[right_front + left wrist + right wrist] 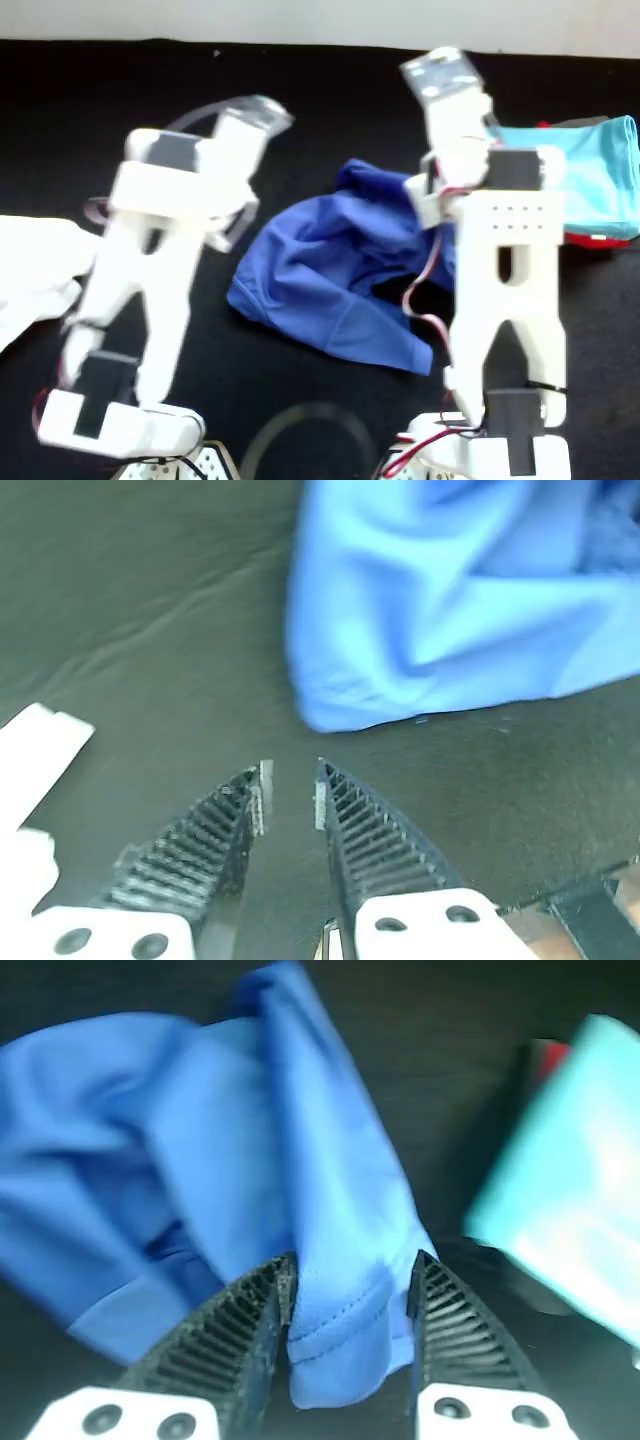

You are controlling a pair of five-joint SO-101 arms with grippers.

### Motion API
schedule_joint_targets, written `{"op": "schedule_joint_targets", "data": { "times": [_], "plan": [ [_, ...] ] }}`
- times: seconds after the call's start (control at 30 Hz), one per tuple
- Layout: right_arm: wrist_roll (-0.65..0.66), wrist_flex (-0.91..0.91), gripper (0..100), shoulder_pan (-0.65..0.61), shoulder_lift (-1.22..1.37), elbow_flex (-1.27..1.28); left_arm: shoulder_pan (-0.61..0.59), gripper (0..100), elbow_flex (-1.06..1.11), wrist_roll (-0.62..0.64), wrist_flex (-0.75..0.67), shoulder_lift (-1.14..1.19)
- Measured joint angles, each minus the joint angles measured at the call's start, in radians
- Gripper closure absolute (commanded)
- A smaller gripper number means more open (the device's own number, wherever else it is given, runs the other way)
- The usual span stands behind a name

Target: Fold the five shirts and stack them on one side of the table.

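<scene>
Far left, white cloth (35, 270) at table (300, 80) edge. Then left gripper (290, 795): jaws slightly parted, empty, over bare black top, blue shirt (330, 280) just ahead, not touching. Mid-table, that shirt crumpled, unfolded. Right gripper (350, 1285): jaws wide, straddling its hemmed edge, not yet closed, cloth ridge running straight away from them. Nearer arm for the grab, probably: right. Far right, teal shirt (590, 170) folded atop red cloth (595, 238). No readable labels or writing.

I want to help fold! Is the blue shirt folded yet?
Not yet. The blue shirt lies crumpled in a bunched heap with loose, uneven edges on the black table.
</scene>
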Motion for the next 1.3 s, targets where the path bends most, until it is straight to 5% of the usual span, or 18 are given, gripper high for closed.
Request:
{"op": "schedule_joint_targets", "data": {
  "times": [0.4, 0.8, 1.07, 1.2, 1.3],
  "plan": [
    [-0.224, -0.015, 80.8, -0.514, 0.121, -0.002, -0.572, 91, -0.003, -0.043, -0.011, -0.052],
    [-0.373, -0.055, 72.3, -0.804, 0.569, -0.100, -0.953, 91, -0.003, -0.043, -0.038, -0.052],
    [-0.430, -0.147, 73.3, -0.807, 0.755, -0.167, -1.089, 91, -0.005, -0.043, -0.029, -0.052],
    [-0.431, -0.183, 96.7, -0.727, 0.810, -0.175, -1.112, 91, -0.005, -0.069, -0.026, -0.052],
    [-0.433, -0.183, 97.4, -0.649, 0.812, -0.186, -1.109, 91, -0.005, -0.086, -0.026, -0.052]
  ]
}}
